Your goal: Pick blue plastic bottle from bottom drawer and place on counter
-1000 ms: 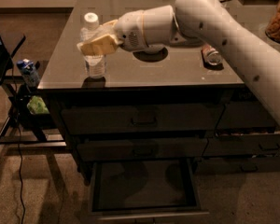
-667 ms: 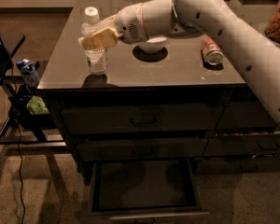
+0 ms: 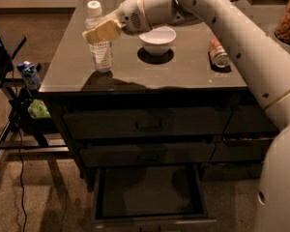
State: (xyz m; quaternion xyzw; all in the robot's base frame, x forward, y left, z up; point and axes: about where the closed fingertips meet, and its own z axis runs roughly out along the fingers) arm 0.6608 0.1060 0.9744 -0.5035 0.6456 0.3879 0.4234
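Note:
The blue plastic bottle [image 3: 100, 52], clear with a white cap, is upright over the left part of the grey counter [image 3: 183, 74]. My gripper [image 3: 102, 30] is shut on its upper part, with a tan finger across its front. I cannot tell whether the bottle's base touches the counter; its reflection lies below it. The bottom drawer [image 3: 150, 192] is pulled open below the cabinet, and its dark inside is empty.
A white bowl [image 3: 157, 38] stands just right of the bottle, and a red soda can [image 3: 218, 52] lies further right. A blue-capped bottle [image 3: 29, 74] and a green object [image 3: 37, 109] sit on the black side table at the left. My arm spans the right side.
The gripper and the bottle it holds have moved up in the picture together, a little further from the counter's front edge. The drawer has stayed open.

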